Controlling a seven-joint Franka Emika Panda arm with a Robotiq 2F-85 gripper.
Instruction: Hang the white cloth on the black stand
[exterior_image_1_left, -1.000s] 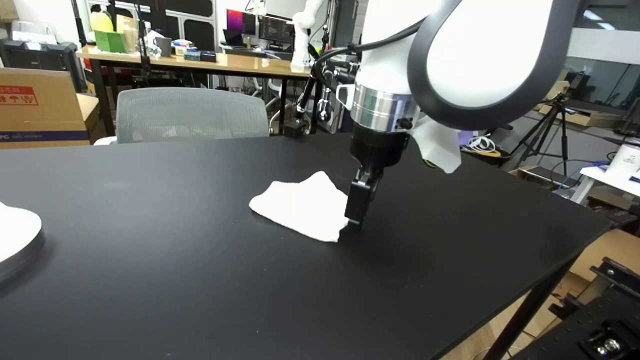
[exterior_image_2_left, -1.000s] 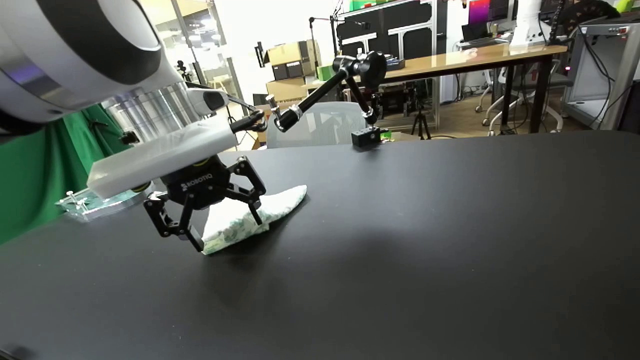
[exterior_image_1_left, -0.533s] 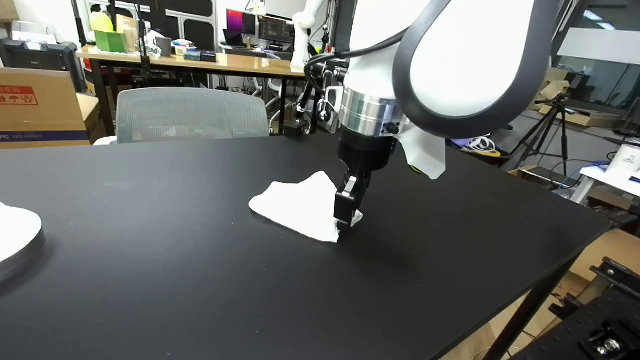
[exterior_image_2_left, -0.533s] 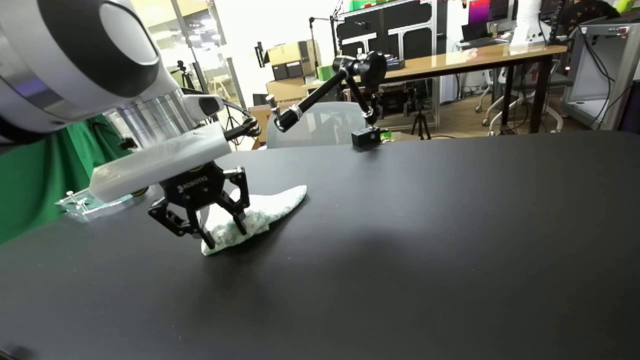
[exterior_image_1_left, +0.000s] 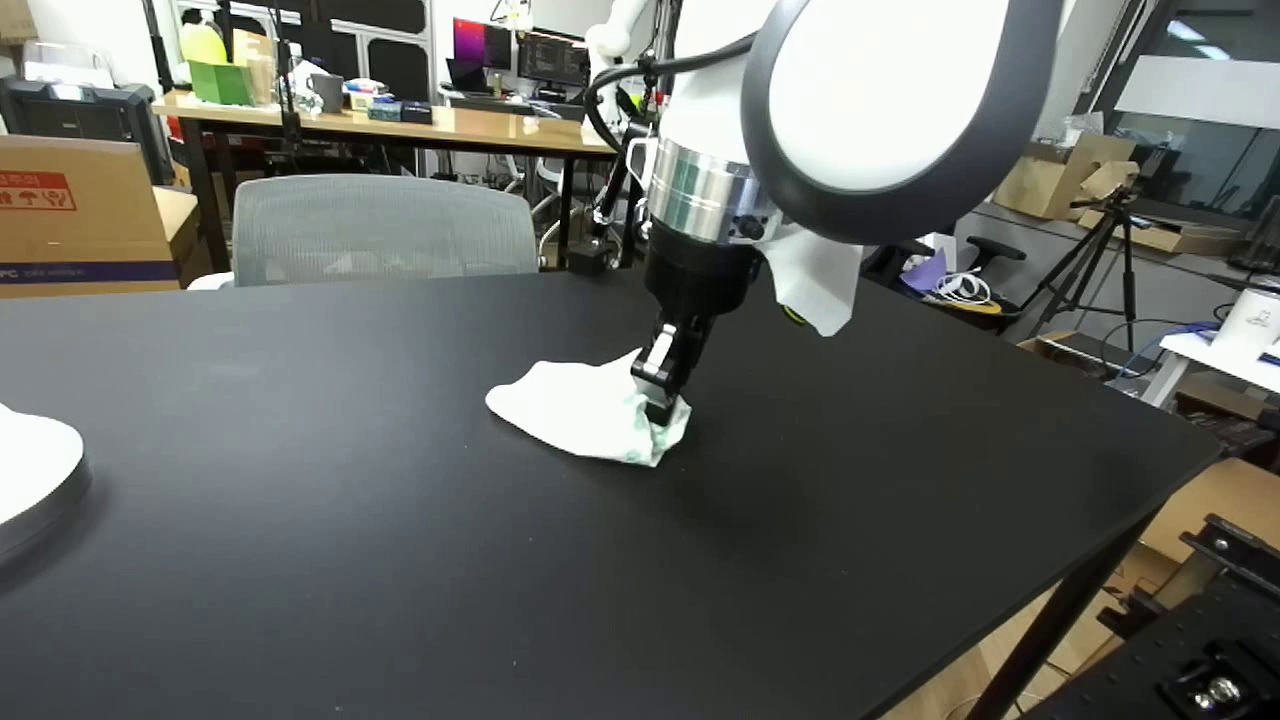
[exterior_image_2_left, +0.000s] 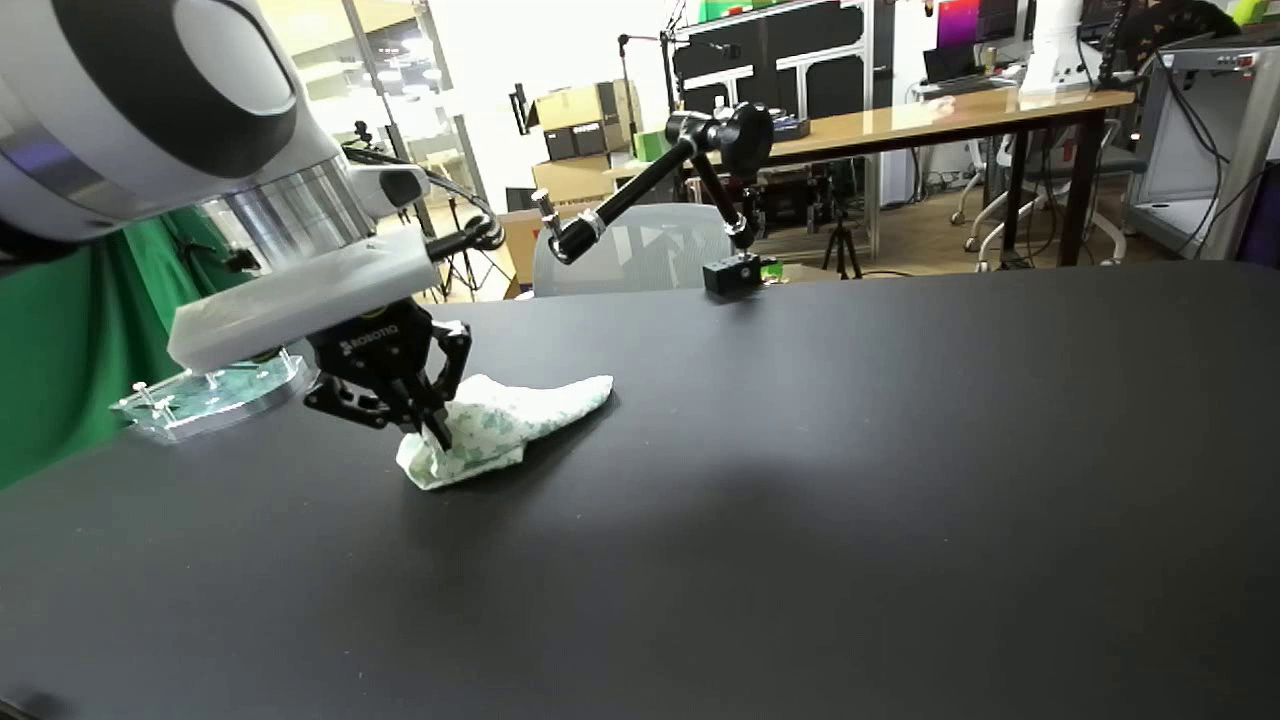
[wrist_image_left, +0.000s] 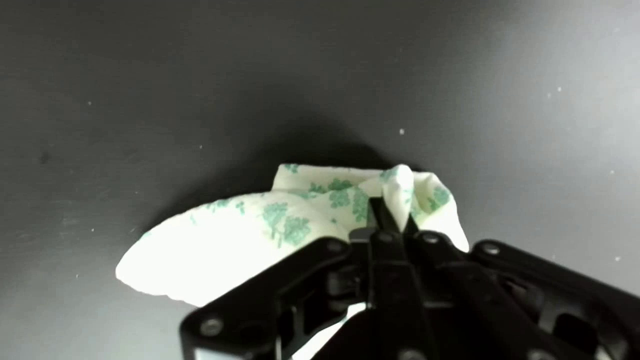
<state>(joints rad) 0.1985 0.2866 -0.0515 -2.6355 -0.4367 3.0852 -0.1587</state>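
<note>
The white cloth (exterior_image_1_left: 565, 405), rumpled and printed with green leaves, lies on the dark table in both exterior views. My gripper (exterior_image_2_left: 432, 438) has come together at the cloth's near end. In the wrist view a fold of the cloth (wrist_image_left: 295, 220) stands up pinched between the fingertips of the gripper (wrist_image_left: 397, 217). Most of the fabric still rests on the tabletop, spreading away from the fingers. A black stand (exterior_image_2_left: 660, 190) with a jointed arm and a block base rises at the table's far edge; my arm partly covers it in an exterior view (exterior_image_1_left: 590, 258).
A white rounded plate-like thing (exterior_image_1_left: 35, 465) sits at the table's left edge in an exterior view. A clear bolted plate (exterior_image_2_left: 215, 395) lies beside the green curtain (exterior_image_2_left: 70, 370). A grey chair (exterior_image_1_left: 385, 230) stands behind the far edge of the table (exterior_image_1_left: 400, 600).
The jaws have gone from wide apart to shut on the cloth, while the arm moved towards the cloth. The cloth's near end has bunched and shifted a little.
</note>
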